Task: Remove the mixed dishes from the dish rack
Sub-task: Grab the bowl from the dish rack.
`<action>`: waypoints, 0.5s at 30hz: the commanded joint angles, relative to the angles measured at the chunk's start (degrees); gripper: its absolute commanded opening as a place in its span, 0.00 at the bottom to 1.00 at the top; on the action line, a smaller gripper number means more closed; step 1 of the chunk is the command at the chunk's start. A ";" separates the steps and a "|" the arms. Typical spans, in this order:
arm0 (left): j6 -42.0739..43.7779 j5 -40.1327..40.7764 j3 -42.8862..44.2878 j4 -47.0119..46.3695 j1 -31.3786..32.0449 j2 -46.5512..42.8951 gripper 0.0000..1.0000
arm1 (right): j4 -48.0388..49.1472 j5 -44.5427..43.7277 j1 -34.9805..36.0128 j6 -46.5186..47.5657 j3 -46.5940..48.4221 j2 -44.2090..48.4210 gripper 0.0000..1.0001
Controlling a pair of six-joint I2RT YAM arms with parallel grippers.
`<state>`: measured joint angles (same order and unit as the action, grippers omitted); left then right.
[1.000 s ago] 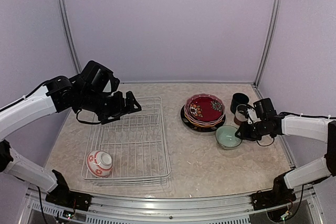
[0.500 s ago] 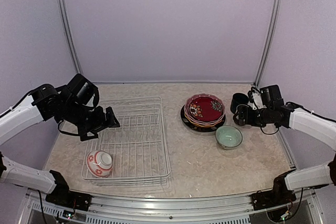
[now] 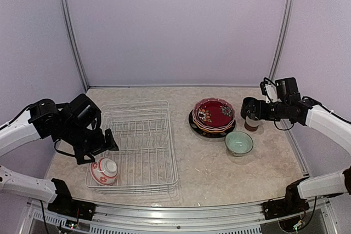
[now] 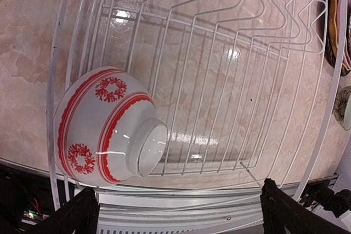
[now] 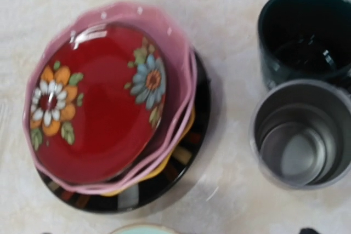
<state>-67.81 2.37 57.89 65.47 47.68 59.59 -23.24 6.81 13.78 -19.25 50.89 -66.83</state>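
The white wire dish rack [image 3: 143,135] holds one dish, a red-patterned white bowl [image 3: 104,170] lying tilted in its near left corner. My left gripper [image 3: 107,141] hangs open just above and behind that bowl [image 4: 104,127]; in the left wrist view its fingertips [image 4: 74,216] stand wide apart with nothing between them. On the table to the right, a dark red floral bowl [image 5: 93,102] sits on stacked pink, yellow and black plates [image 5: 164,187]. A teal cup [image 5: 304,31], a brown-white cup [image 5: 301,135] and a pale-green bowl [image 3: 239,142] stand beside them. My right gripper [image 3: 249,108] hovers open over the two cups.
The metal rail of the table's near edge [image 4: 181,212] runs just below the rack. Pale lavender walls and upright frame posts [image 3: 279,31] close in the back and sides. The right arm [image 3: 329,121] reaches in from the right wall.
My left gripper has dropped from the rack's far end toward the bowl at its near end. My right gripper has let go of the brown-white cup beside the teal cup and lifted off it.
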 commanded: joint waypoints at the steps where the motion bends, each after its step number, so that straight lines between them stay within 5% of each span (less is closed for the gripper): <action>1: -3.44 1.92 1.91 4.26 -0.10 0.77 0.99 | 0.34 1.86 -2.24 0.93 2.42 -0.32 0.95; 15: -17.43 3.31 0.81 9.07 5.36 1.93 0.99 | 2.55 5.15 -2.26 1.49 2.16 -1.55 0.96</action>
<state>-80.16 3.60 58.54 71.20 51.90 58.74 -21.15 10.92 11.86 -18.63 52.34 -68.53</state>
